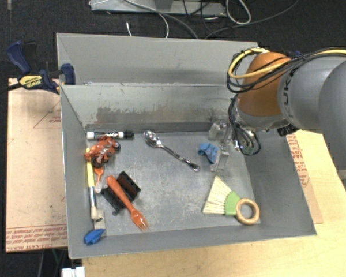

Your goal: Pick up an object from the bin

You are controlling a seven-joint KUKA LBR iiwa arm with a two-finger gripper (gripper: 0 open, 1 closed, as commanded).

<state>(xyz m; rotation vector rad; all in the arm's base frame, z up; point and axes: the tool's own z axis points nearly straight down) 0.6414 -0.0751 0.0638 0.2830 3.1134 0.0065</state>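
Observation:
My gripper (223, 145) hangs low at the right side of the bin, near the back wall. Just to its left, touching or almost touching it, lies a small crumpled blue thing (207, 150). A metal spoon (169, 148) lies left of that, its handle pointing towards the blue thing. In front of the gripper, near the right front corner, lies a small hand brush (229, 203) with cream bristles, a green collar and a wooden ring handle.
Along the left side lie a black-capped white marker (109, 135), a red-orange toy (102, 150), an orange plastic fork (127, 202) across a black block (122, 190), a yellow and white stick (93, 192) and a blue piece (94, 236). The arm reaches in from the right.

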